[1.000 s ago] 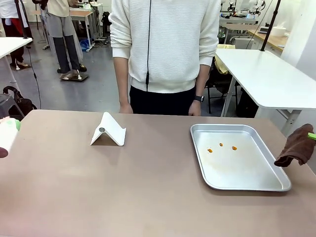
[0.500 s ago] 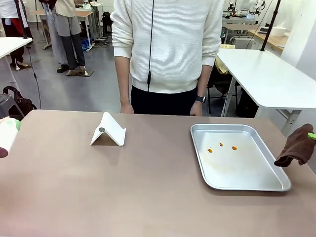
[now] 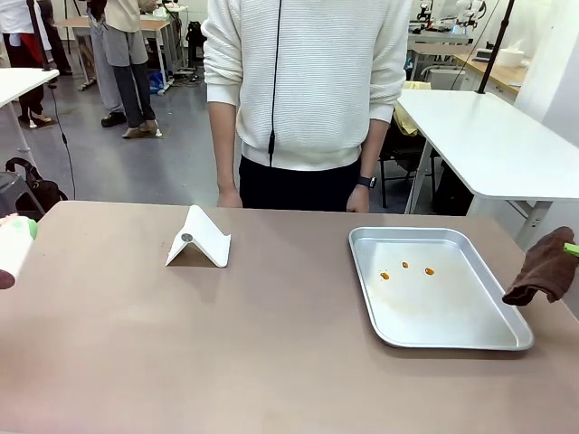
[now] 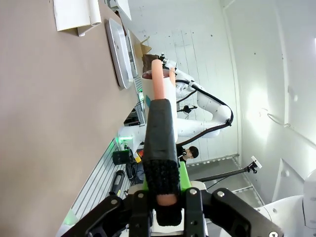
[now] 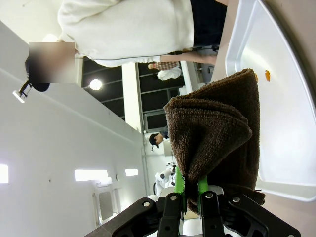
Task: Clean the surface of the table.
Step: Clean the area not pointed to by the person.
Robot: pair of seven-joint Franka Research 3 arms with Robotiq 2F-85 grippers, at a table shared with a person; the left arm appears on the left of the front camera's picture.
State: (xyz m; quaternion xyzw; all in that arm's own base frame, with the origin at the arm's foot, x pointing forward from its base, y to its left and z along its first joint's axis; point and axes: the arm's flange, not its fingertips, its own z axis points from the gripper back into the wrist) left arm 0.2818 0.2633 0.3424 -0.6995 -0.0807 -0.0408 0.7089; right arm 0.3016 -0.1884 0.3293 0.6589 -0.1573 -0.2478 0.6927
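Gripping brown cloth (image 3: 543,268) in right pincer (image 5: 190,191) beside the tray's (image 3: 445,312) right edge; clamping black-pink tool (image 4: 160,143) in left pincer (image 4: 163,200).

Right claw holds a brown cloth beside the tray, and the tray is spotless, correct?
Not quite: the tray has three small orange spots, as the front view shows. The right claw does hold the brown cloth beside it.

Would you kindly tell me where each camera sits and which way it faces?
Front view: between the arms, facing across the table at the person; the brown cloth shows at right.
Left wrist view: on the left wrist, along the left gripper, shut on a black-and-pink tool, over the table.
Right wrist view: along the right gripper, shut on the brown cloth.
Shared: the metal tray, in all three.
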